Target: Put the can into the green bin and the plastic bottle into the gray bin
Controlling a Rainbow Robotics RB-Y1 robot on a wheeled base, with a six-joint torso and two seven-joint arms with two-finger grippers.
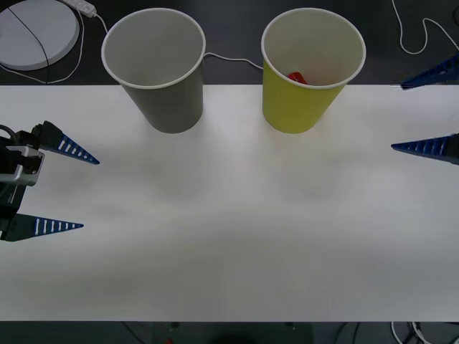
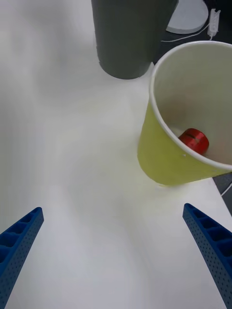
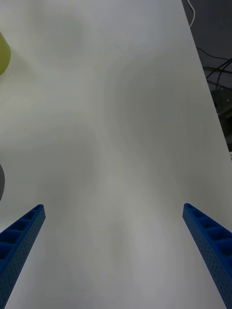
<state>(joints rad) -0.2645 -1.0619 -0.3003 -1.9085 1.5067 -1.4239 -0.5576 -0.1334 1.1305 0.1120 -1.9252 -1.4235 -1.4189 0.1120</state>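
My left gripper (image 1: 79,190) hangs over the table's (image 1: 229,236) left edge, fingers spread wide and holding nothing. Next comes the gray bin (image 1: 158,68), upright at the far edge, its pale inside looking bare from above. Just beside it stands the green bin (image 1: 305,72), with a reddish-orange object, by my reading the can (image 2: 194,139), lying at its bottom. My right gripper (image 1: 423,115) sits at the table's right edge, likewise spread and holding nothing. I see no plastic bottle on the table. The risk I judge: a careless sweep by either arm could knock over a light bin and spill the can.
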